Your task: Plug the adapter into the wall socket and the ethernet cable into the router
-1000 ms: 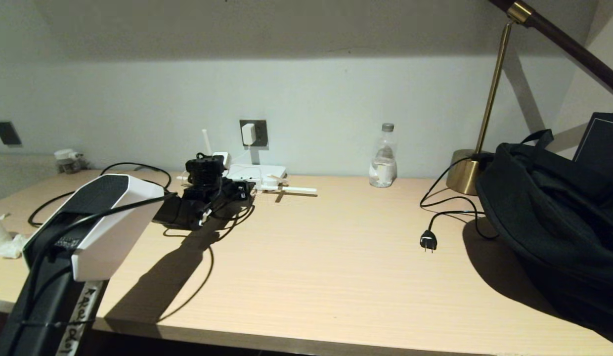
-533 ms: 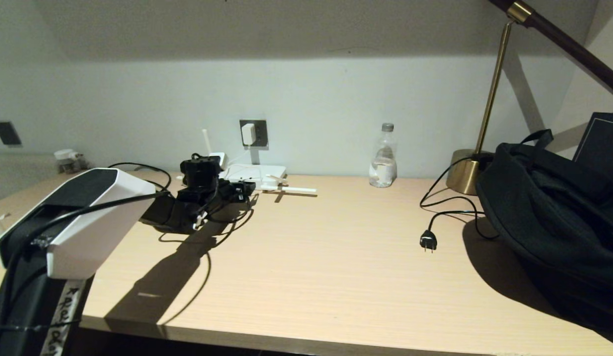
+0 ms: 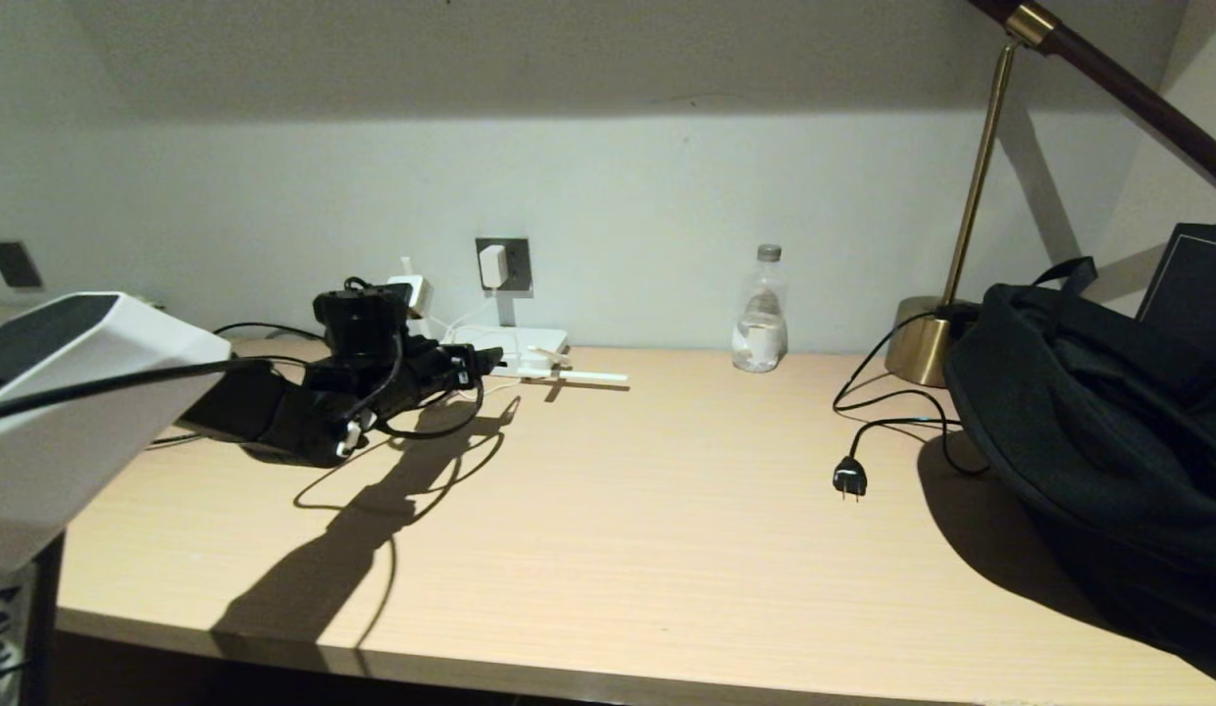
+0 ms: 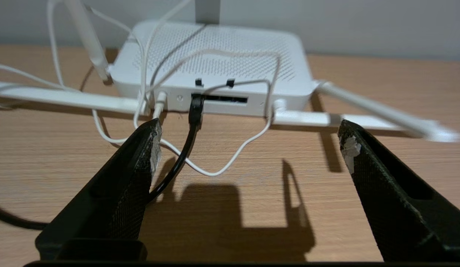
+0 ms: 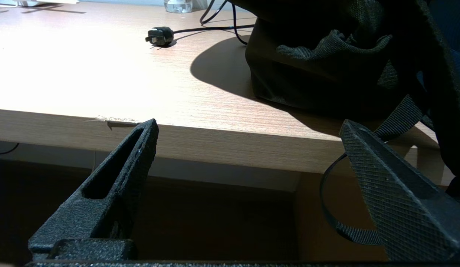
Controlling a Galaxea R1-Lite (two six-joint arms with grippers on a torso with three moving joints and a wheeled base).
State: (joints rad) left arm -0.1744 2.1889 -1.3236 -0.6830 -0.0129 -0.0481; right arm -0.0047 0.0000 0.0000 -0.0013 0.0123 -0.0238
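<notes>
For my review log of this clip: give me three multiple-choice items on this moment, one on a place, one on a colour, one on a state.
1. Where is the small white rectangular plastic adapter?
A in the square grey wall socket
B on the desk
C in the backpack

2. What colour is the thin cable plugged into the flat white plastic router?
A red
B black
C yellow

3. The left gripper is:
A shut on the cable
B shut, empty
C open

Key: 1 A, it sits on the faceplate; 2 B, black lead enters the port slot; 3 C, fingers stand wide apart.

Matt wood-grain desk [image 3: 618,490], perforated white plastic router [image 4: 215,59], woven black cloth bag [image 3: 1108,422].
</notes>
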